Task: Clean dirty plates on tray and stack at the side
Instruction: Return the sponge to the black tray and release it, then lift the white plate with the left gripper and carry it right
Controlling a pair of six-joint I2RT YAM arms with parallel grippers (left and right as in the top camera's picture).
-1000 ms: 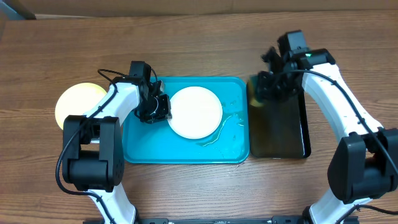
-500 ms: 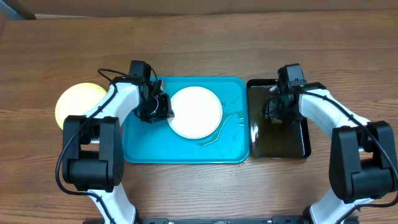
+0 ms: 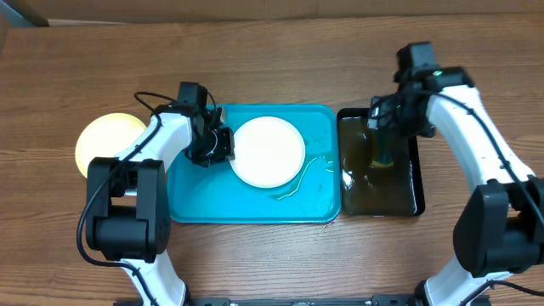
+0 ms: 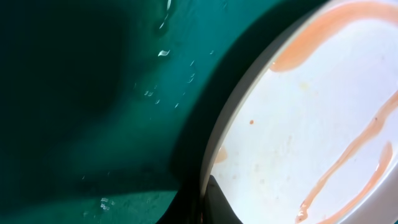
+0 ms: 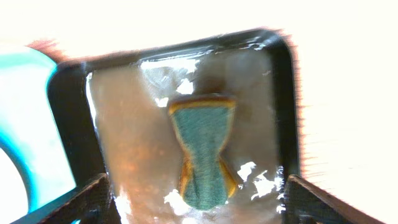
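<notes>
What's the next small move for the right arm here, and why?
Probably move the open right gripper away from the green-and-yellow sponge it has just released in the wet black rectangular tray below it. The white round plate on the turquoise plastic tray shows orange streaks, and the left gripper pinches its rim.

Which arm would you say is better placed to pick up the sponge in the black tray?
Right. The right gripper hangs open above the green sponge in the narrow black tray; the left gripper is shut on the round white plate in the turquoise tray.
</notes>
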